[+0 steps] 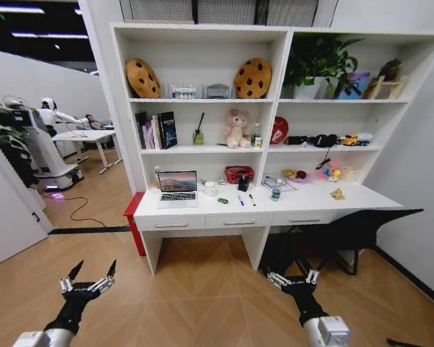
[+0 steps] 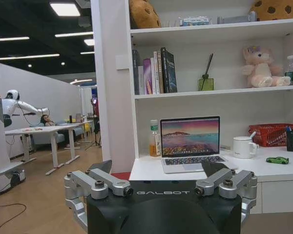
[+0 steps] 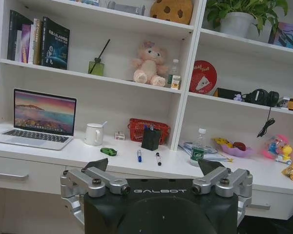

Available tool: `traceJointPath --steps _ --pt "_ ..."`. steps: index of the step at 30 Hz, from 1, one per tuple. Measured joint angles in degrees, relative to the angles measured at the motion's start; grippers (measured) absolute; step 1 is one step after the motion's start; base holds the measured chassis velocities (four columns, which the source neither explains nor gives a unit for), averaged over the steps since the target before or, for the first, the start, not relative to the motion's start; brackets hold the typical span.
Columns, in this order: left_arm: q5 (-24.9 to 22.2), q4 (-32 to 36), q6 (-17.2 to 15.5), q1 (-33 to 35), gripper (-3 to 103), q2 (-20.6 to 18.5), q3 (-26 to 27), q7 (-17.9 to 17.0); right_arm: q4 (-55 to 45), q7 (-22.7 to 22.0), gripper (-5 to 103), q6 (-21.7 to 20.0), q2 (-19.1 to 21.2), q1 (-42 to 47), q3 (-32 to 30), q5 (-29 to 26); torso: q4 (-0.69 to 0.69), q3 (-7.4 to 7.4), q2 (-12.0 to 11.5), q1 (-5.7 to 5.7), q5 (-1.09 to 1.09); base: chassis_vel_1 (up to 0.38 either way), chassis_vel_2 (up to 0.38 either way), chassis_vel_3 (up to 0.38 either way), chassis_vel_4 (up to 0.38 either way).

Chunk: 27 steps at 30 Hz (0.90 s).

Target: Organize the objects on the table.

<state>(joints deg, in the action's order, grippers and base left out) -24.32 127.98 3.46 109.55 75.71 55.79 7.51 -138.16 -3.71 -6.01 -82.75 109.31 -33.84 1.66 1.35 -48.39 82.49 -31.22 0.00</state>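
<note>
Facing the long white desk (image 1: 315,196) from well back, nothing yet within reach. Silver laptop (image 1: 177,188) open at the desk's left end; bottle with a green label (image 1: 275,192) right of centre; yellow snack packet (image 1: 338,194) far right. Smaller still: two pens (image 3: 147,156) lying side by side near the front edge, tiny green item (image 3: 108,151) just left of them (a toy car, probably). Left gripper (image 1: 90,280) and right gripper (image 1: 292,278) both raised above desk height, fingers spread wide, holding nothing. Best done by closing in squarely on the desk's middle, stopping short of the drawer handles, keeping both arms raised until close.
</note>
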Motion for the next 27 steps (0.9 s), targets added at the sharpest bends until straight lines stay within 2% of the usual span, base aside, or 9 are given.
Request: traceJointPath --steps 27 --pt "-1.28 -1.37 -0.13 -0.94 100 -0.14 -0.51 -0.08 0.4 -1.62 100 -0.52 -0.62 -1.08 0.68 -0.8 0.0 0.0 0.0 0.0 0.0 0.0 0.0 0.0 0.0"
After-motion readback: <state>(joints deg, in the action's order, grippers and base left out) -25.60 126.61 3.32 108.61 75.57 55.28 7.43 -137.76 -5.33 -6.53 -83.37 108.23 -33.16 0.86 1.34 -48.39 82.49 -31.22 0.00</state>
